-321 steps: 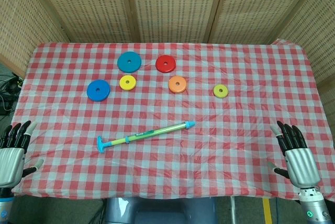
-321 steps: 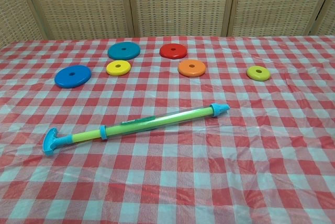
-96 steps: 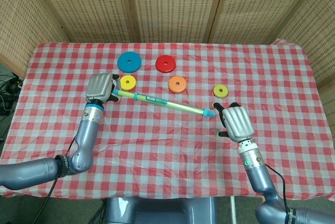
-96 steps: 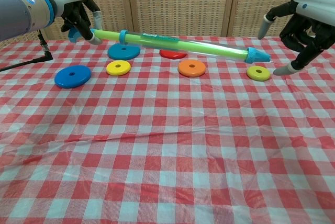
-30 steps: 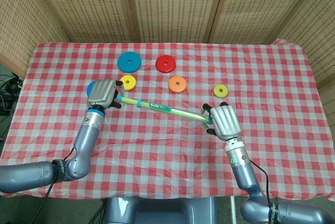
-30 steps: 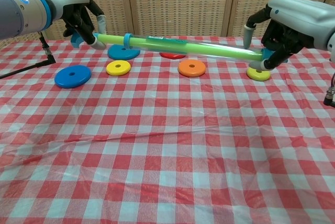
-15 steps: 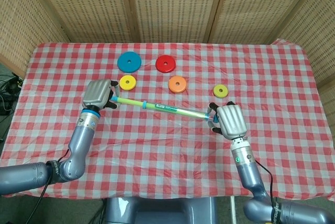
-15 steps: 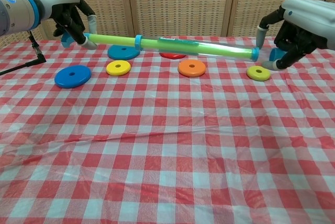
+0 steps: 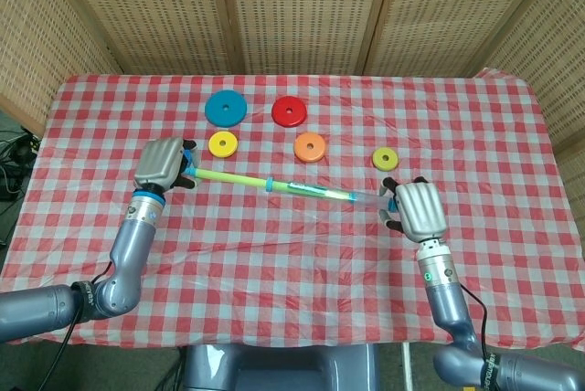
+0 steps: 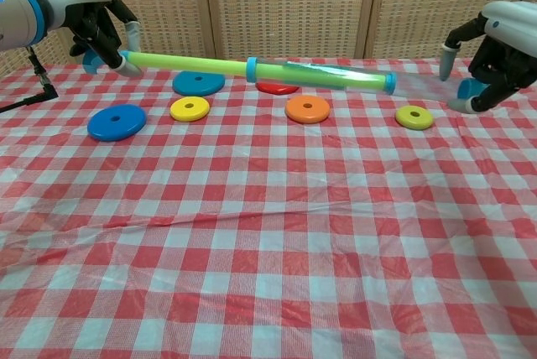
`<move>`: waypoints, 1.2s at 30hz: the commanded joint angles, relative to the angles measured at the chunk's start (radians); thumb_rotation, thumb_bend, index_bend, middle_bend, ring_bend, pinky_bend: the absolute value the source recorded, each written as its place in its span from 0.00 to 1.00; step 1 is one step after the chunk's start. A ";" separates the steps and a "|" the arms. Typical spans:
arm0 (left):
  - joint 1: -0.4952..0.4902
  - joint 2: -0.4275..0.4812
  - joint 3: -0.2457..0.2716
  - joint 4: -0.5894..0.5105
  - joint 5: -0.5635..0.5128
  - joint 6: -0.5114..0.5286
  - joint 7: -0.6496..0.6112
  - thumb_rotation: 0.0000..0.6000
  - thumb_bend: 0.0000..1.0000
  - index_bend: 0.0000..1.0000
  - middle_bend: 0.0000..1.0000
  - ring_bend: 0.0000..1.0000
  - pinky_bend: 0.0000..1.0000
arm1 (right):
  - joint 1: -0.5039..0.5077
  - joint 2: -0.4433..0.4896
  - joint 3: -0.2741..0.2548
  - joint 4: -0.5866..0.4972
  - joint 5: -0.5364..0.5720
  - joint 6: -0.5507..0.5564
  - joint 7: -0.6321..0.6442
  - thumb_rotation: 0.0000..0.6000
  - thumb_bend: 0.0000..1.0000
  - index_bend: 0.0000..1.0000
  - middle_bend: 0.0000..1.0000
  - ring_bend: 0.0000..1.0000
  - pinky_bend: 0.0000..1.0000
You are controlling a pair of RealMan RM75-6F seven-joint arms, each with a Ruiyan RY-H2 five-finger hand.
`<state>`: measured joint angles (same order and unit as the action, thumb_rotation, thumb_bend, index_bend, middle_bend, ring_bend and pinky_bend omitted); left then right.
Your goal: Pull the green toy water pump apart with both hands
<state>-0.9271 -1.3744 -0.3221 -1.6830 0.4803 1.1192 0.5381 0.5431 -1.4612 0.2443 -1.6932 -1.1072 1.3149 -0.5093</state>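
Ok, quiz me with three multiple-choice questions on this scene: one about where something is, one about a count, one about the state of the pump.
1. Where is the small yellow-green ring?
A. beside the blue disc
B. on the cloth just beyond the right hand
C. on the pump rod

2. How many rings and discs lie on the tablecloth?
A. four
B. six
C. eight

3. What state is the green pump in?
A. flat on the table
B. held in the air, rod drawn partly out of the clear tube
C. in two separate pieces

Answers: 1 B, the head view shows it by that hand. 2 B, the chest view shows six. 3 B, the left hand grips the handle, the right hand the nozzle end.
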 commanded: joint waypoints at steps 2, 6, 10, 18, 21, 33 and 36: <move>0.005 0.007 0.004 -0.004 0.004 0.004 0.000 1.00 0.57 0.86 0.95 0.91 0.77 | -0.010 0.011 -0.001 0.009 0.004 0.004 0.010 1.00 0.51 0.65 1.00 0.98 0.51; 0.014 0.015 0.011 -0.007 0.010 0.012 -0.002 1.00 0.57 0.86 0.95 0.91 0.77 | -0.021 0.028 0.002 0.014 0.016 0.002 0.024 1.00 0.51 0.66 1.00 0.98 0.51; 0.025 0.023 0.024 -0.003 0.012 0.018 0.004 1.00 0.57 0.86 0.95 0.91 0.77 | -0.034 0.046 0.001 0.017 0.017 0.004 0.043 1.00 0.51 0.66 1.00 0.98 0.51; 0.059 0.047 0.040 0.001 0.037 0.023 -0.017 1.00 0.57 0.86 0.95 0.91 0.77 | -0.055 0.080 -0.007 0.010 0.011 0.010 0.054 1.00 0.51 0.66 1.00 0.98 0.51; 0.063 0.053 0.039 -0.002 0.041 0.024 -0.021 1.00 0.57 0.86 0.95 0.91 0.77 | -0.057 0.083 -0.006 0.008 0.012 0.011 0.052 1.00 0.51 0.66 1.00 0.98 0.51; 0.091 0.073 0.044 -0.012 0.056 0.014 -0.044 1.00 0.57 0.86 0.95 0.91 0.77 | -0.062 0.085 -0.004 0.004 0.027 0.013 0.028 1.00 0.51 0.66 1.00 0.98 0.51; 0.094 0.074 0.045 -0.009 0.058 0.012 -0.048 1.00 0.57 0.86 0.95 0.91 0.77 | -0.061 0.083 -0.001 0.010 0.035 0.012 0.023 1.00 0.51 0.66 1.00 0.98 0.51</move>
<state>-0.8330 -1.3005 -0.2775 -1.6922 0.5379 1.1311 0.4905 0.4820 -1.3775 0.2420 -1.6848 -1.0740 1.3275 -0.4854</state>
